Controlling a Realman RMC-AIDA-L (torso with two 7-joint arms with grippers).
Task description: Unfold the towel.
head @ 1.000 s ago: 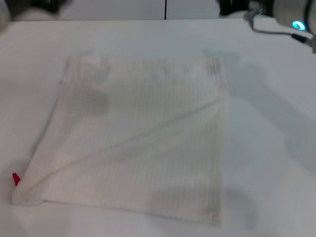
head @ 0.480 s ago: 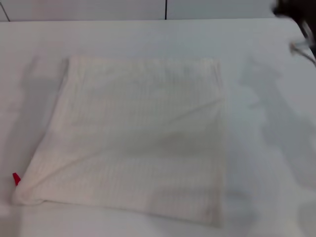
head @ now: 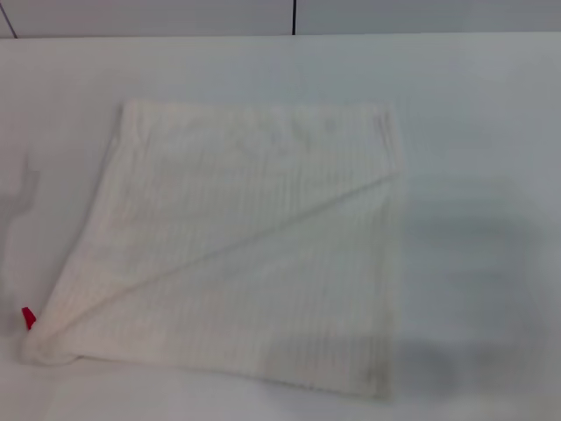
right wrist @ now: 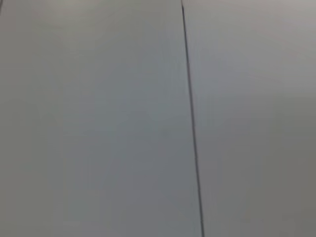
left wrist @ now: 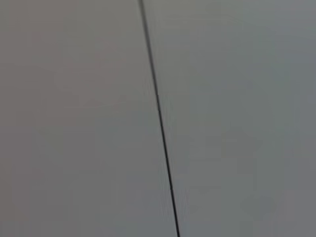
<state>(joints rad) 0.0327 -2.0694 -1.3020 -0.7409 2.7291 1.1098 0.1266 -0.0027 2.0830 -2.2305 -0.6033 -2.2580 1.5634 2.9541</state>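
Observation:
The towel [head: 245, 246] is a cream-white ribbed cloth lying flat on the white table [head: 473, 132] in the head view. A diagonal crease runs across it from the near left corner to the right edge. A small red tag [head: 28, 317] sticks out at its near left corner. Neither gripper shows in any view. Both wrist views show only a plain grey surface with a thin dark seam [left wrist: 158, 108], also in the right wrist view [right wrist: 191, 118].
A wall with a vertical dark seam [head: 294, 16] stands behind the table's far edge. Soft shadows lie on the table at the left [head: 22, 189] and at the right [head: 465, 237] of the towel.
Both arms have left the head view: the right arm at the top right and the dark shape at the top left are gone. The towel has not moved.

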